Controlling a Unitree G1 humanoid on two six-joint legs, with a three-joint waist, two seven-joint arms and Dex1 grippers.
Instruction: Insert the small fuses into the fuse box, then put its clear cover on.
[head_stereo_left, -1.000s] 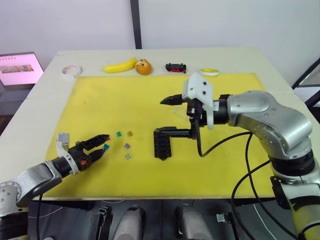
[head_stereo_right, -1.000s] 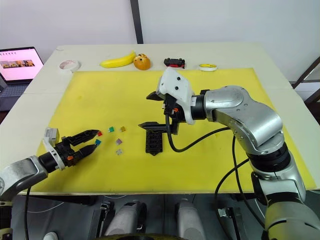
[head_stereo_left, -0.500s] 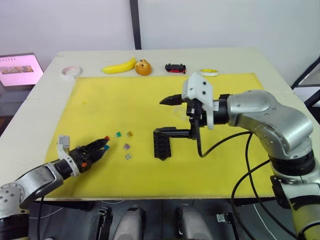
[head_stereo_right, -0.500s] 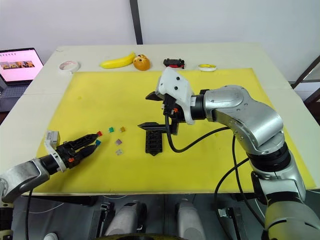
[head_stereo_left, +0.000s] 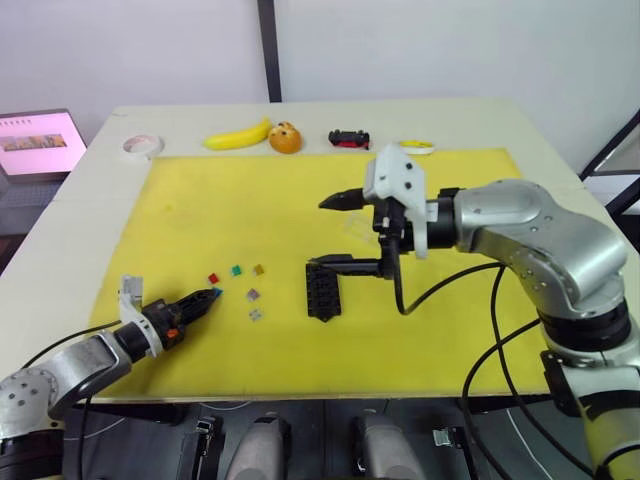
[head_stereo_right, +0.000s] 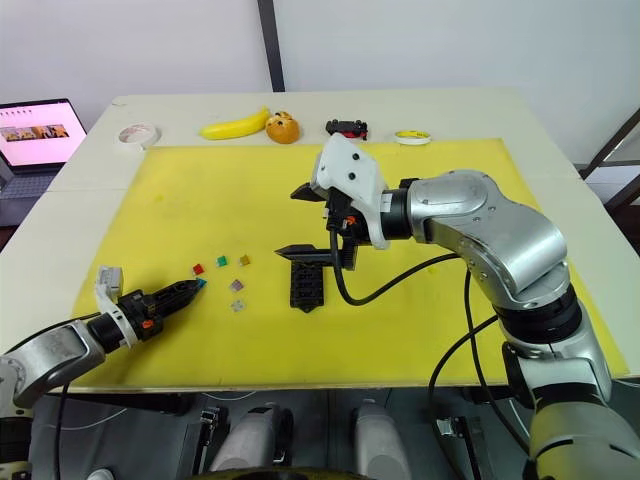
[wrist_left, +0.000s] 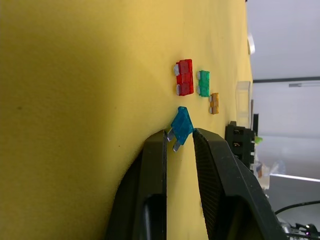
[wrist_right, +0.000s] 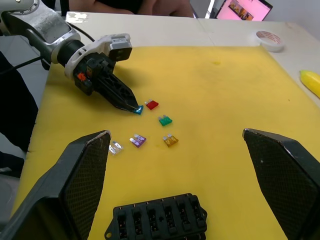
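Note:
My left gripper is low over the yellow mat at the near left, and its two black fingers pinch a blue fuse between their tips. Just beyond lie a red fuse, a green fuse and an amber fuse. A purple fuse and a pale clear fuse lie nearer. The black fuse box rests mid-mat with its slots up. My right gripper hovers wide open well above the box. The clear cover lies on the mat past the box.
Along the table's far edge lie a banana, an orange round object, a black-and-red toy car, a tape roll and a small yellow ring. A laptop stands off the table's left.
My left gripper's fingers have come together from wide open onto the blue fuse, and the arm has barely moved. The right arm has stayed still.

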